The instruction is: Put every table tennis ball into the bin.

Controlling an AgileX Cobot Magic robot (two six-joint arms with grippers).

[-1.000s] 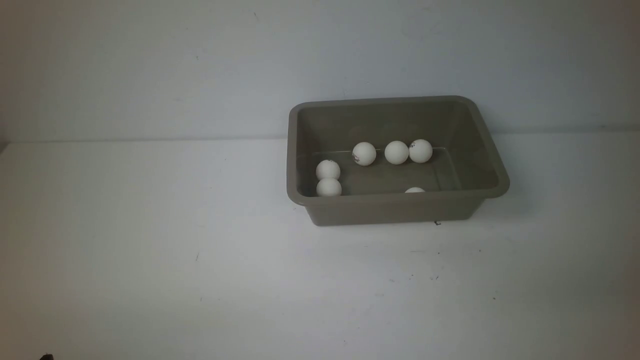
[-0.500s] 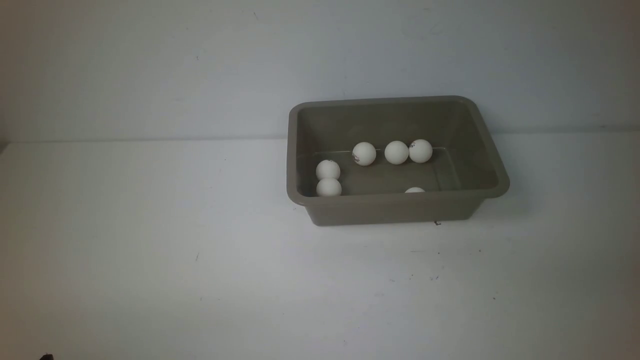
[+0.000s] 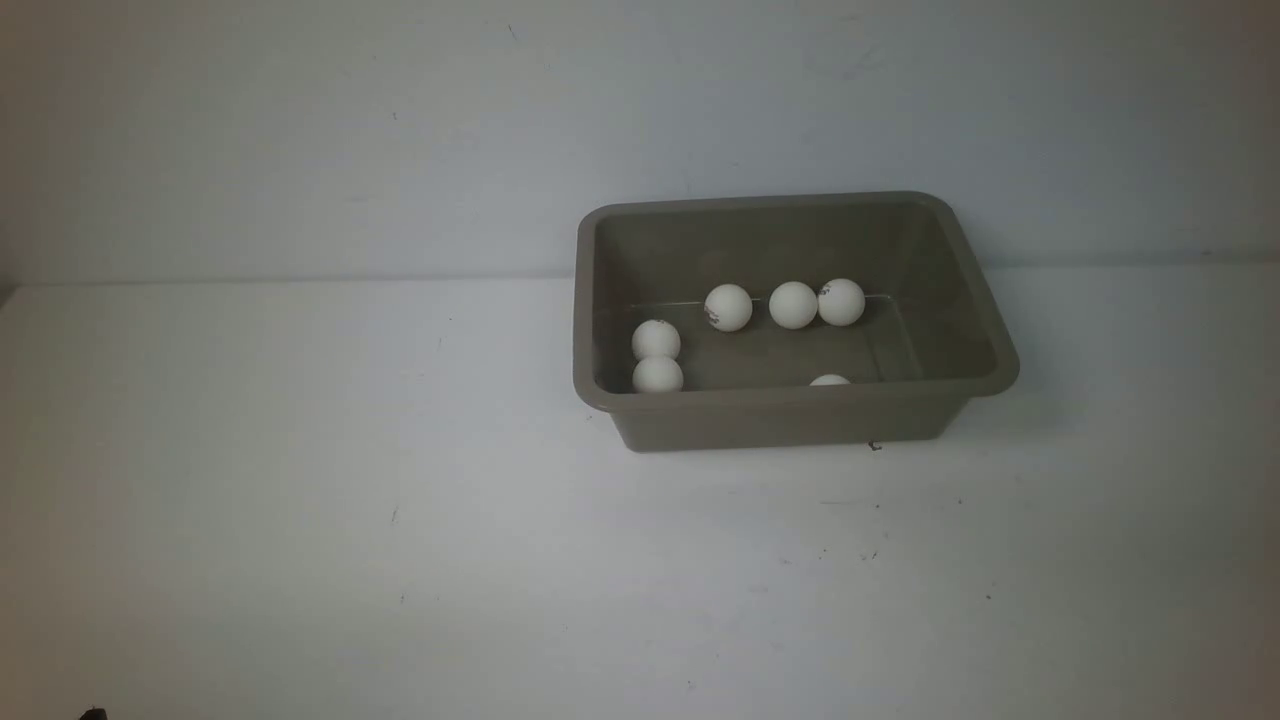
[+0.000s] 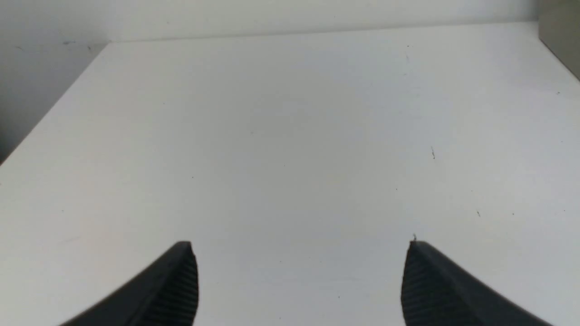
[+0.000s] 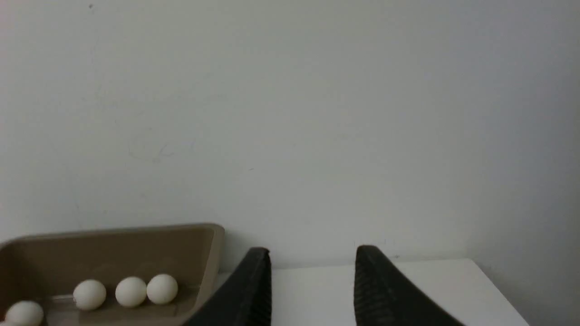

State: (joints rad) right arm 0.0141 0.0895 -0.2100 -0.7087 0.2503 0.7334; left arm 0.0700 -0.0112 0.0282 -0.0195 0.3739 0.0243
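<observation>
The taupe bin (image 3: 780, 425) stands on the white table, right of centre, near the back wall. Several white table tennis balls lie inside it: a row of three along the far wall (image 3: 793, 305), two touching at the left wall (image 3: 656, 358), and one (image 3: 829, 380) half hidden behind the near rim. No ball shows on the table. My left gripper (image 4: 299, 243) is wide open over bare table, holding nothing. My right gripper (image 5: 312, 248) hovers to the right of the bin (image 5: 113, 233), its jaws a narrow gap apart with nothing between. Only the tip of my left gripper appears in the front view.
A white wall rises just behind the bin. One corner of the bin (image 4: 562, 36) shows at the edge of the left wrist view. The table's left edge (image 4: 50, 113) meets a side wall there.
</observation>
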